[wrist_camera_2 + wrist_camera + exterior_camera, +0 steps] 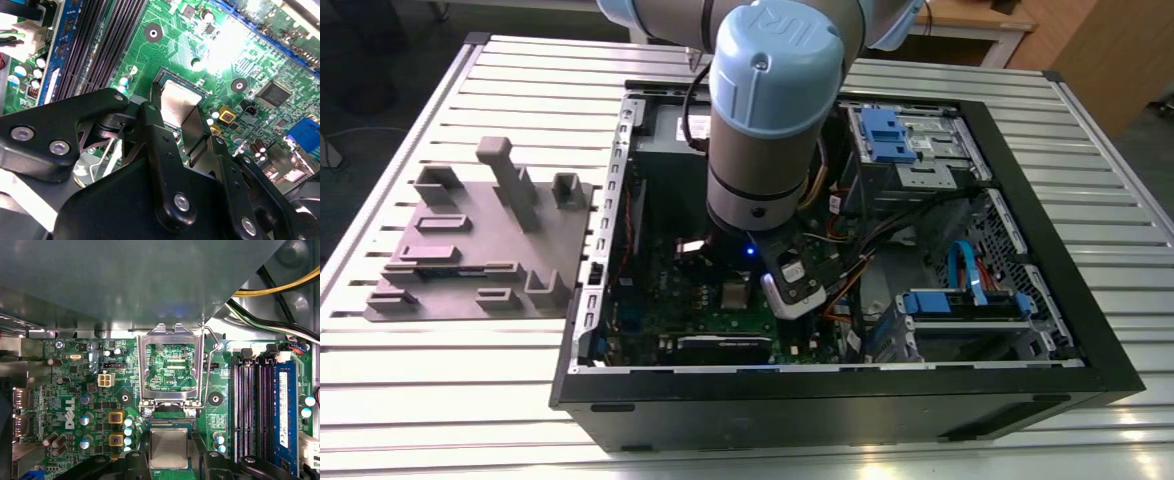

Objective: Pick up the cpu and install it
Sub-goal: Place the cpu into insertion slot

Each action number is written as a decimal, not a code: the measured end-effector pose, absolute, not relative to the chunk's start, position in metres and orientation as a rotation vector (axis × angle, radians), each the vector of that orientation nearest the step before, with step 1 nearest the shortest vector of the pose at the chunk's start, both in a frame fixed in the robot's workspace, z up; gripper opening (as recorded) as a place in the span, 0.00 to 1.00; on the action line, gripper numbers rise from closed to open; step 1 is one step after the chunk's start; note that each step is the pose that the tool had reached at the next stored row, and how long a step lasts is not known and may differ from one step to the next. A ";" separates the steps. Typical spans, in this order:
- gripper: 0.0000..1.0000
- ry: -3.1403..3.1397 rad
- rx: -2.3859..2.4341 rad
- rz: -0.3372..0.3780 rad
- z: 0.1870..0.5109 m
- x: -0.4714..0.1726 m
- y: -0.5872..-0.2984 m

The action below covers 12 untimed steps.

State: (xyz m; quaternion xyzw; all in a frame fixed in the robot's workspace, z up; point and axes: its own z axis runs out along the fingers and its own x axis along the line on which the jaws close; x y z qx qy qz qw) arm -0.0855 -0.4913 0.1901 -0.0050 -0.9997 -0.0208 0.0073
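The cpu point(169, 447), a small square chip with a silver-grey top, lies level over the socket on the green motherboard point(75, 385) inside the open computer case point(854, 400). My gripper point(169, 452) reaches straight down into the case. Its black fingers point(154, 120) stand against two opposite sides of the cpu point(176, 102), shut on it. In the exterior view the arm's wrist covers most of the gripper point(739, 284). The socket's metal load plate point(170, 340) is swung up and open just beyond the chip.
A purple-grey tray with upright blocks point(480, 250) sits on the slatted table at the exterior view's left. Memory slots point(250, 410) run beside the socket. Loose cables point(280, 290) and blue drive bays point(894, 135) crowd the case's far side.
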 end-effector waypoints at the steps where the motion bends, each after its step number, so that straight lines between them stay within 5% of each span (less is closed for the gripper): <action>1: 0.42 -3.128 -0.016 -0.065 0.190 -0.086 -0.491; 12: 0.42 -3.128 -0.016 -0.065 0.190 -0.086 -0.491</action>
